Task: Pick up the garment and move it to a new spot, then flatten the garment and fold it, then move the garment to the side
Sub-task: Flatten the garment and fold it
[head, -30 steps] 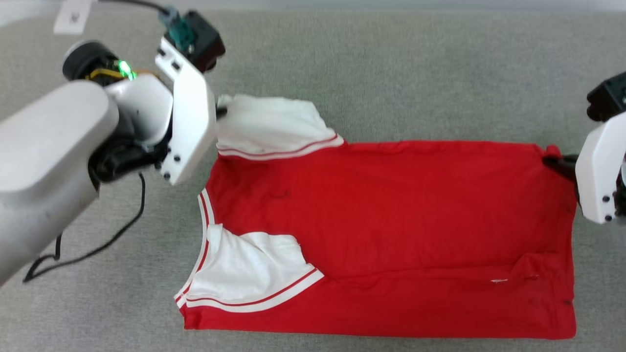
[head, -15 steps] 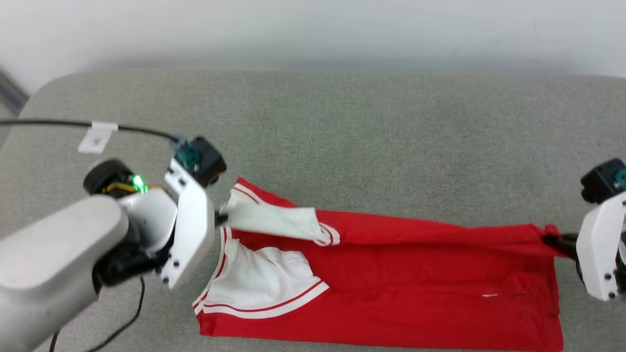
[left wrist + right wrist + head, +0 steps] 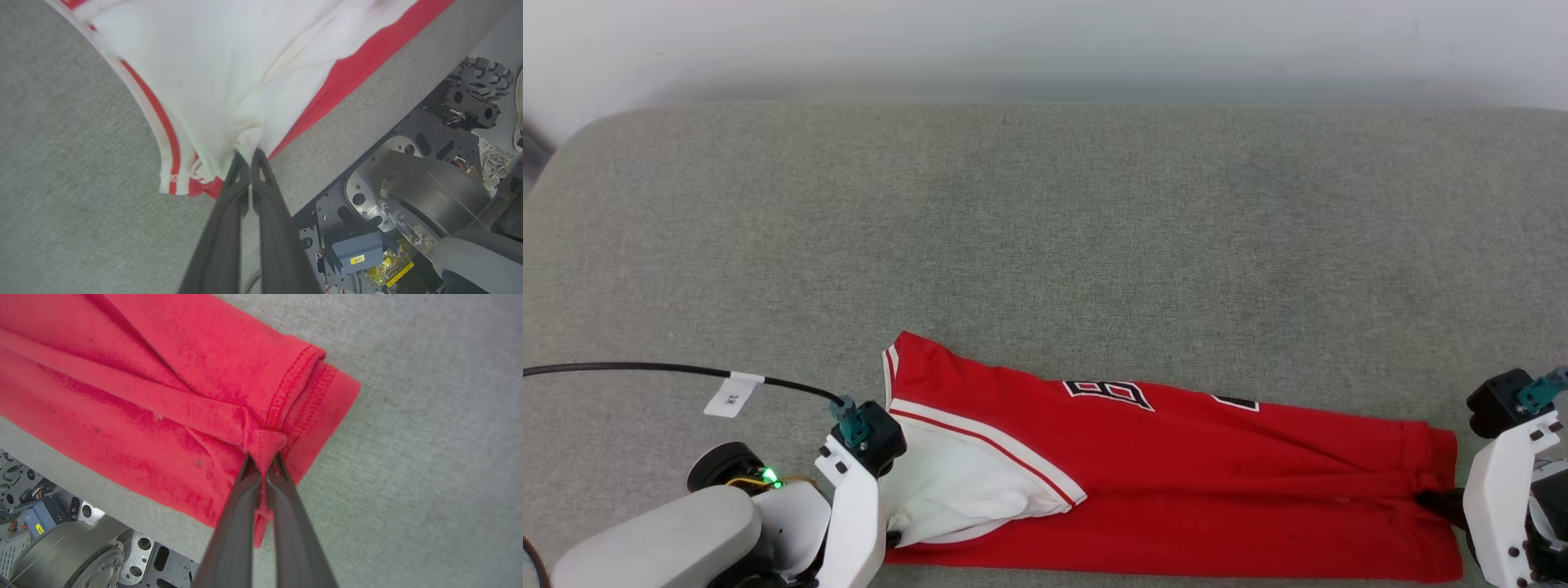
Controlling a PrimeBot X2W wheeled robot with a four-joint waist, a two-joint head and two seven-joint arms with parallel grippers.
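The garment (image 3: 1217, 457) lies folded lengthwise at the near edge of the grey surface (image 3: 1045, 229). The left gripper (image 3: 250, 154) has its jaws clenched on the white sleeve (image 3: 229, 81), the right gripper (image 3: 263, 459) on a pinch of red hem (image 3: 302, 388). Both holds look thin. A hard tug could slip one, and an uneven release could leave the fold crooked or let the near edge slide off.

Grey fabric surface (image 3: 1045, 229) — rounded far-left corner, garment (image 3: 1217, 482) doubled over along its near edge

Garment (image 3: 1176, 457): black, white-outlined lettering along top fold, mostly hidden; one letter looks like "B". White tag (image 3: 734, 394) on cable (image 3: 645, 367), at 9 o'clock from garment: print too small. Yellow sticker (image 3: 357, 259) on grey box (image 3: 347, 247): "800".
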